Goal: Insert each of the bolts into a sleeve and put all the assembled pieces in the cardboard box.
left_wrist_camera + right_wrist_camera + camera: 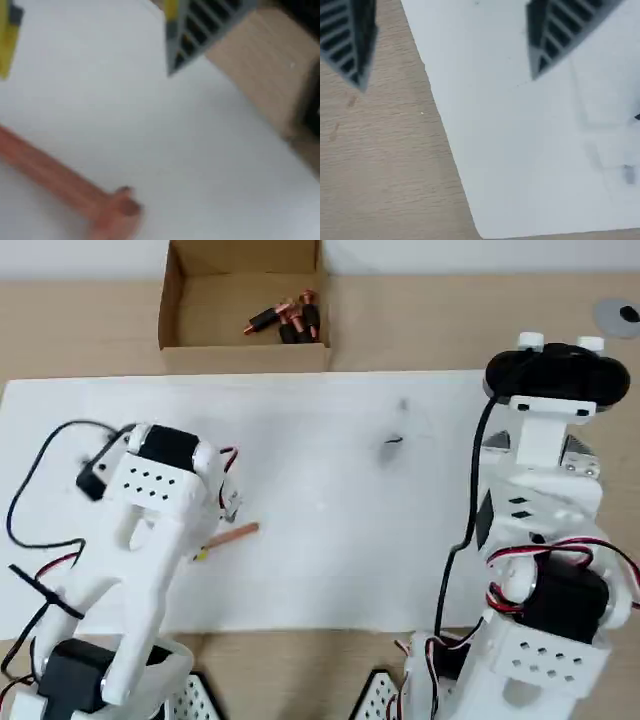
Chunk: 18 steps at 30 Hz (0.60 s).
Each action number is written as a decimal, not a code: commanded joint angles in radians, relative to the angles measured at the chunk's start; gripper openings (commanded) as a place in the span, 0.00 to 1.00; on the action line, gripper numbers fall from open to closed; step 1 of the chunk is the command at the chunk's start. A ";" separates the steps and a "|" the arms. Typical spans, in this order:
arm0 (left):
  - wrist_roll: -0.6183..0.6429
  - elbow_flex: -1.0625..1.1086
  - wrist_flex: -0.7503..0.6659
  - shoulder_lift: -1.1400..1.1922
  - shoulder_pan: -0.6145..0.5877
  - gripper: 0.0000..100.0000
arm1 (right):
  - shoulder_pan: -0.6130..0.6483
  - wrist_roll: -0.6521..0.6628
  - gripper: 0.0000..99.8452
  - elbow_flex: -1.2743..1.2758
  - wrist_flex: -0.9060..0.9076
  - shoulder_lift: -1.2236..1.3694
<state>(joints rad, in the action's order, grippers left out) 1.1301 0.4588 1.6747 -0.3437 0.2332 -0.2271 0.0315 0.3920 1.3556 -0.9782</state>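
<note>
You are picking up a bolt. It lies on the white sheet, just beside your left gripper. Its fingers are spread and hold nothing. The right gripper is spread and holds nothing too. Next, lower the left fingers around the bolt and squeeze.

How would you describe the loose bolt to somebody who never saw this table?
Find the large white sheet. On its left part, just beside the left arm, one copper bolt lies flat. Unlike the pieces in the box, it is alone and has no black sleeve.
</note>
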 commanded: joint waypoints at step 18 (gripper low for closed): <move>0.037 0.310 -0.474 -0.022 -0.034 0.22 | -0.016 0.000 0.25 0.041 -0.021 -0.013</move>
<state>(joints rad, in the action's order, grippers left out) 1.1561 0.7503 1.2666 -0.3437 0.2102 -0.2271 0.0315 0.4319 1.3556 -0.9782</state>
